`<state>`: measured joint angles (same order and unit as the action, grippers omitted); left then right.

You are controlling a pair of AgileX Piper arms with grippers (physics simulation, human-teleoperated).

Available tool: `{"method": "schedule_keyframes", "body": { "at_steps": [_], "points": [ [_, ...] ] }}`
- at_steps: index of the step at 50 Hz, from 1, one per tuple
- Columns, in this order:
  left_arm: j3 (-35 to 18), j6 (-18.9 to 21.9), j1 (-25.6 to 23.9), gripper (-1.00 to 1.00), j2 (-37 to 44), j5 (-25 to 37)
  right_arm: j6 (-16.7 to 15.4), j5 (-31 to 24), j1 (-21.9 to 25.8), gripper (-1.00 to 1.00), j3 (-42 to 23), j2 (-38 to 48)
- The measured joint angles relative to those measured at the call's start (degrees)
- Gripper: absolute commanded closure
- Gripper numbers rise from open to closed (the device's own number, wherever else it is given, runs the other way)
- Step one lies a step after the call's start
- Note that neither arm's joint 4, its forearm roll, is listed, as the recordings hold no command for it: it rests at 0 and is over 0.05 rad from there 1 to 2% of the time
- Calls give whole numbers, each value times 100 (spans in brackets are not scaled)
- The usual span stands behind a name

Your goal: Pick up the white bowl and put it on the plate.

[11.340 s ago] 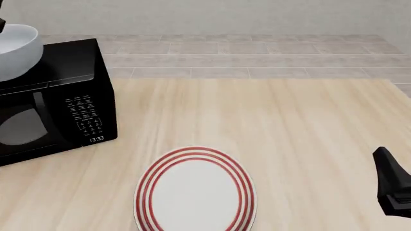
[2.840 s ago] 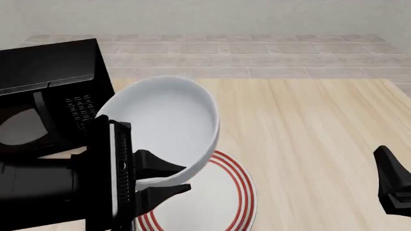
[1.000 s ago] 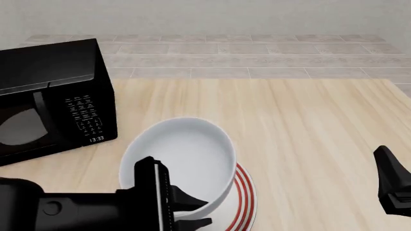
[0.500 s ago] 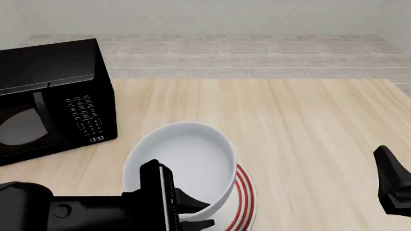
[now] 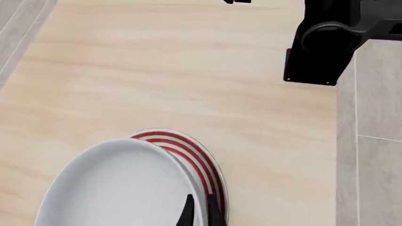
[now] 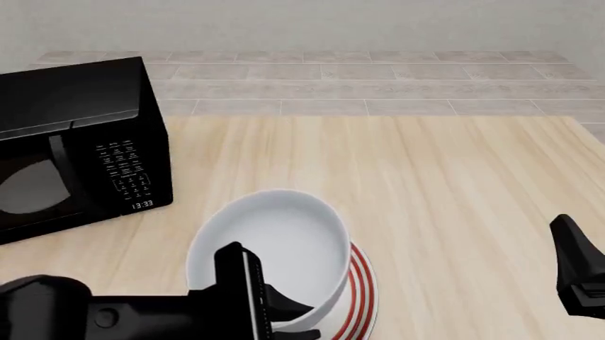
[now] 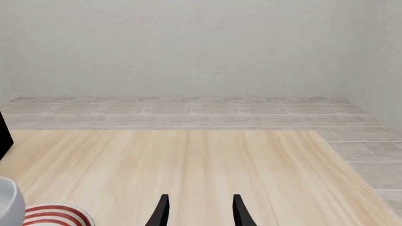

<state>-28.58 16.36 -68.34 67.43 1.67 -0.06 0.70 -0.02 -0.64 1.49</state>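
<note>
The white bowl point(image 6: 272, 244) is over the red-ringed plate point(image 6: 363, 294) and covers most of it; only the plate's right rim shows. I cannot tell whether the bowl rests on the plate. My left gripper point(image 6: 297, 318) is shut on the bowl's near rim. In the left wrist view its fingers point(image 5: 188, 215) pinch the rim of the bowl point(image 5: 116, 186), with the plate point(image 5: 199, 157) under it. My right gripper point(image 7: 199, 213) is open and empty, off to the right of the plate point(image 7: 58, 214). It shows at the right edge of the front view point(image 6: 579, 280).
A black microwave point(image 6: 76, 142) stands at the back left of the wooden table point(image 6: 454, 184). A tiled floor strip and a wall lie beyond the table's far edge. The right arm's base point(image 5: 320, 44) shows in the left wrist view.
Over the last second my left gripper has carried the bowl slightly down and to the right over the plate. The right arm has not moved.
</note>
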Motion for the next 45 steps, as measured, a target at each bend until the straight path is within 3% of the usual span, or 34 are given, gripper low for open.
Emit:
{"method": "schedule_keyframes", "body": {
  "at_steps": [45],
  "points": [
    [177,-227,-129,100,548,-607,0,0,0,-100,0,0]
  ]
}}
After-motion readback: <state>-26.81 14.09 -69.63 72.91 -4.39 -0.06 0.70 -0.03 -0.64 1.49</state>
